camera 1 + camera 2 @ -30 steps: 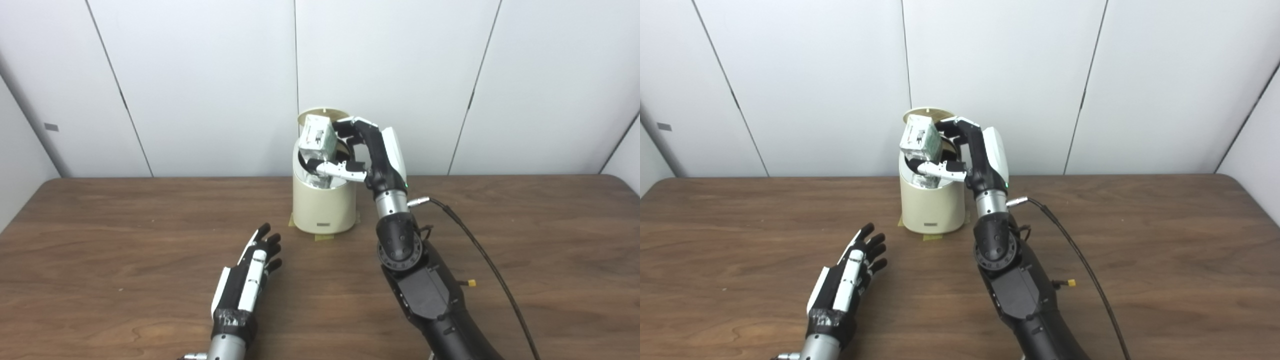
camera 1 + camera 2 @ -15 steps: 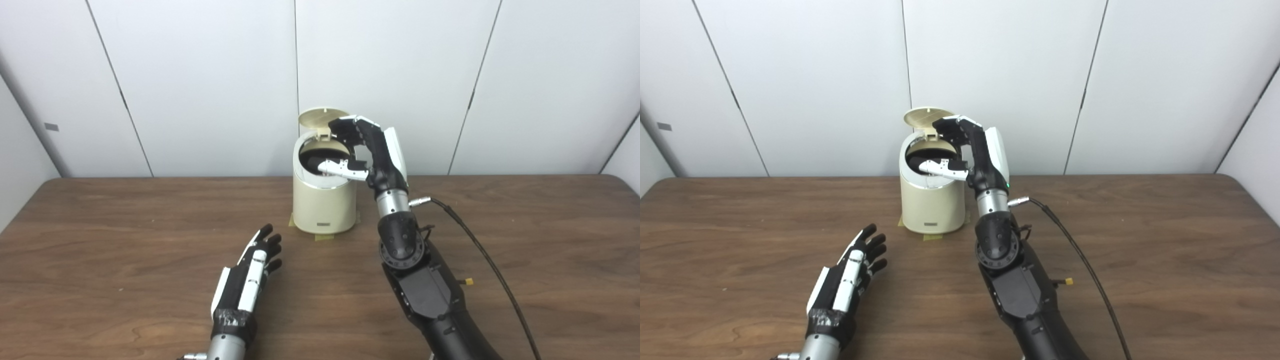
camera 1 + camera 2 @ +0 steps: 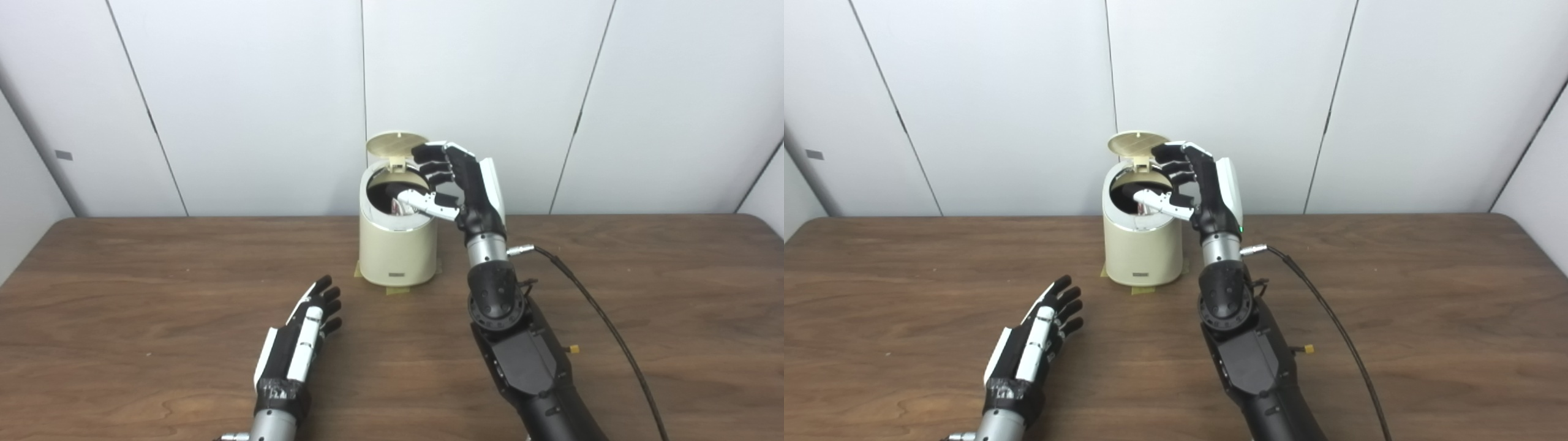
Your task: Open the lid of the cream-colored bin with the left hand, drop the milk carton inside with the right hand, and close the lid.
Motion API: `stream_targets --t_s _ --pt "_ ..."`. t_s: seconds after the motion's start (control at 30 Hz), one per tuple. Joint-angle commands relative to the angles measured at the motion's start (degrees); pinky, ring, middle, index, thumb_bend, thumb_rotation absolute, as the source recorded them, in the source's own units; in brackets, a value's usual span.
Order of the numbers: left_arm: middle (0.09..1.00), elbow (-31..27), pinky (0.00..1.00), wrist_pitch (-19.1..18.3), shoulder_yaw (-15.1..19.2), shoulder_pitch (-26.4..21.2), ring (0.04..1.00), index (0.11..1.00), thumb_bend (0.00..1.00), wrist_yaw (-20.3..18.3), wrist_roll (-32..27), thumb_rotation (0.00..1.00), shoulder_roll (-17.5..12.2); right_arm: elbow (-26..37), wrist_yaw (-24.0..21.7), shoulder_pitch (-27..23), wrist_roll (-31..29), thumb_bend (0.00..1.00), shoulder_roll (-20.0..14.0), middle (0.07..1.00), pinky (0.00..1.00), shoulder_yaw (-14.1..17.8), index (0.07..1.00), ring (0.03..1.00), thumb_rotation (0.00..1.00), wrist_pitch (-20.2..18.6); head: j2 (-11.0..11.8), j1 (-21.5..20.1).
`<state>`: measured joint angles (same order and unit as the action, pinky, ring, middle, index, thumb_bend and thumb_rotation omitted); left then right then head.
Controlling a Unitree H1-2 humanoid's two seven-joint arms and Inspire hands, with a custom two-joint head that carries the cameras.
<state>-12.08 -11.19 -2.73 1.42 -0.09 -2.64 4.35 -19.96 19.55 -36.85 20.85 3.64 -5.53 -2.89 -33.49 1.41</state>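
The cream-colored bin (image 3: 397, 248) is standing on the desk (image 3: 122, 294) near the far wall, its lid (image 3: 395, 144) tipped upright behind the mouth. The milk carton (image 3: 401, 207) is lying down inside the bin, only a pale sliver of it showing in the dark opening. The right robot hand (image 3: 456, 184) is hovering just over the right side of the rim, released and grasping nothing, its fingers (image 3: 1167, 160) spread and its thumb reaching across the opening. The left robot hand (image 3: 303, 334) is hovering low over the desk, well apart from the bin, also released with its fingers stretched out flat. The drop looks done, so the step in hand appears to be clearing the right robot hand and closing the lid. To do that well, the right robot hand probably needs to be drawing up and away to its own side first, since the thumb is sitting in the path the lid would swing through. The closing push is best placed on the top edge of the lid, tipping it forward gently, as the bin looks light; strips of tape (image 3: 398, 290) at its foot seem to be anchoring it. A small plate (image 3: 397, 275) low on the bin's front is carrying writing too small to read, and the carton's print is hidden.
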Motion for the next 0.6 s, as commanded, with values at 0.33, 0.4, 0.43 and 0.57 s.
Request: stream_targets --t_s 0.33,0.4,0.43,0.57 --pt "0.934 -0.4 0.92 -1.2 4.0 -7.6 0.931 0.953 0.40 -0.3 -3.5 0.93 -1.5 12.0 -7.0 2.9 -3.9 0.42 -1.9 0.721 0.55 2.6 0.742 0.660 0.55 -9.8 0.8 -0.5" --pt "0.930 -0.2 0.91 -2.0 4.5 -9.5 0.926 0.949 0.40 0.1 -3.3 0.94 -2.0 14.1 -8.3 4.2 -5.9 0.43 -1.9 0.732 0.57 3.6 0.750 0.677 0.57 -11.0 0.9 -0.4" --pt "0.928 0.0 0.91 -2.2 4.7 -10.5 0.926 0.945 0.40 0.2 -3.3 0.94 -2.4 15.0 -8.9 4.9 -6.9 0.44 -1.8 0.740 0.58 4.0 0.754 0.689 0.59 -11.3 0.9 -0.3" --pt "0.938 1.7 0.91 -3.2 5.7 -14.5 0.933 0.948 0.41 -0.2 -3.4 0.95 -4.4 18.3 -11.2 7.6 -10.3 0.42 -1.9 0.764 0.62 5.4 0.767 0.724 0.65 -12.7 1.1 -0.3"
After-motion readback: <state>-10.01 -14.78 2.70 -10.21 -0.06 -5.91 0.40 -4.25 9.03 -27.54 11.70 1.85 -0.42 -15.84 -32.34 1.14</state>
